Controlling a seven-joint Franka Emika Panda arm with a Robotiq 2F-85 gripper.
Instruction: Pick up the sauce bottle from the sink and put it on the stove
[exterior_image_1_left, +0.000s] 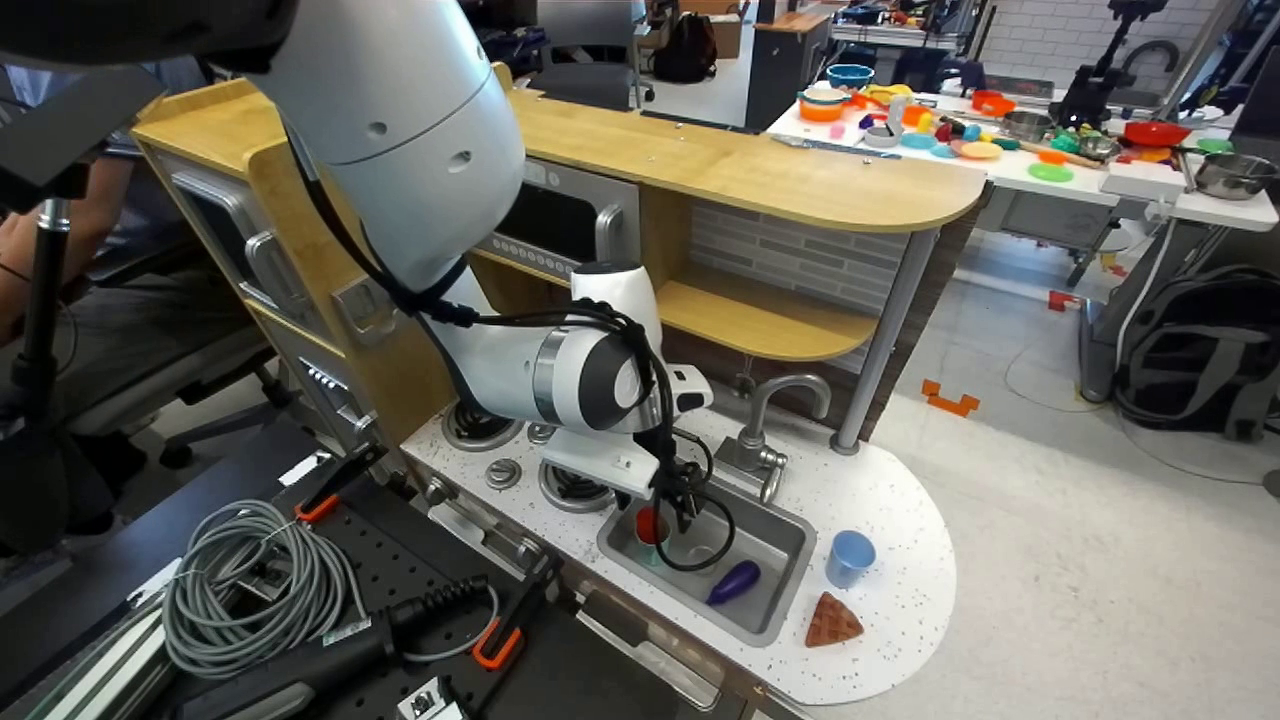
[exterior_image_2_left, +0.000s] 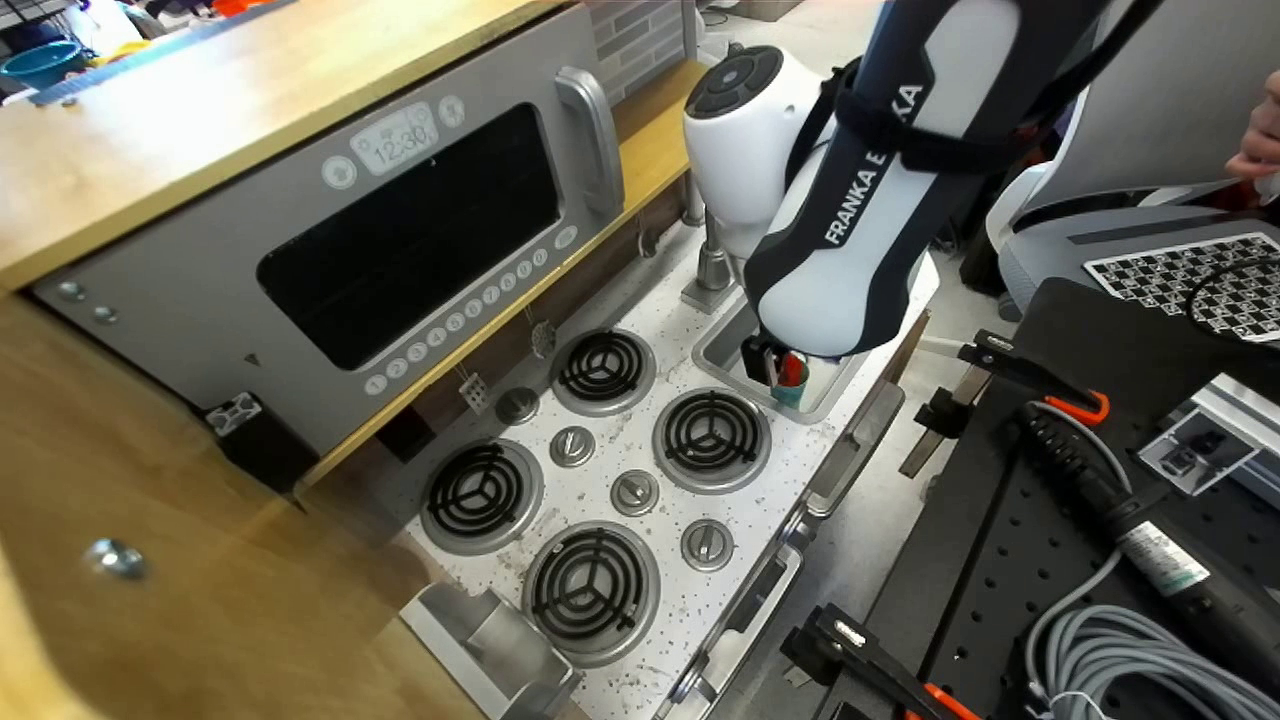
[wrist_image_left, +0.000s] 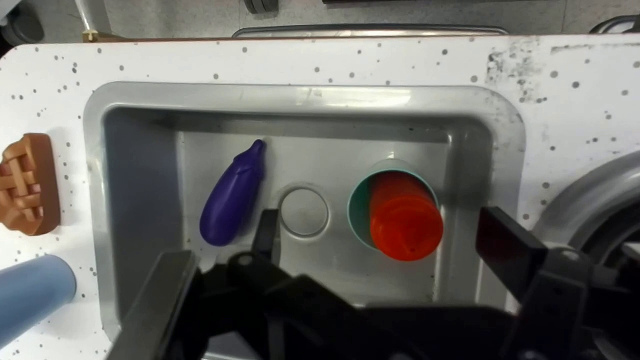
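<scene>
The sauce bottle (wrist_image_left: 406, 227) is red and leans inside a teal cup (wrist_image_left: 357, 210) in the grey sink (wrist_image_left: 300, 97). Bottle and cup also show in both exterior views, the bottle (exterior_image_1_left: 650, 525) partly behind a cable, and the bottle (exterior_image_2_left: 793, 370) beside the gripper. My gripper (wrist_image_left: 382, 237) is open and empty, above the sink. In the wrist view its fingertips lie on either side of the bottle, apart from it. The stove (exterior_image_2_left: 712, 435) has black coil burners with silvery rims beside the sink. One burner (wrist_image_left: 617, 210) shows at the wrist view's right edge.
A purple eggplant (wrist_image_left: 234, 195) lies in the sink. A blue cup (exterior_image_1_left: 850, 558) and a brown pie slice (exterior_image_1_left: 833, 621) are on the counter beside it. The faucet (exterior_image_1_left: 757, 420) rises behind the sink. A grey microwave (exterior_image_2_left: 410, 240) and wooden shelf stand above the stove's back.
</scene>
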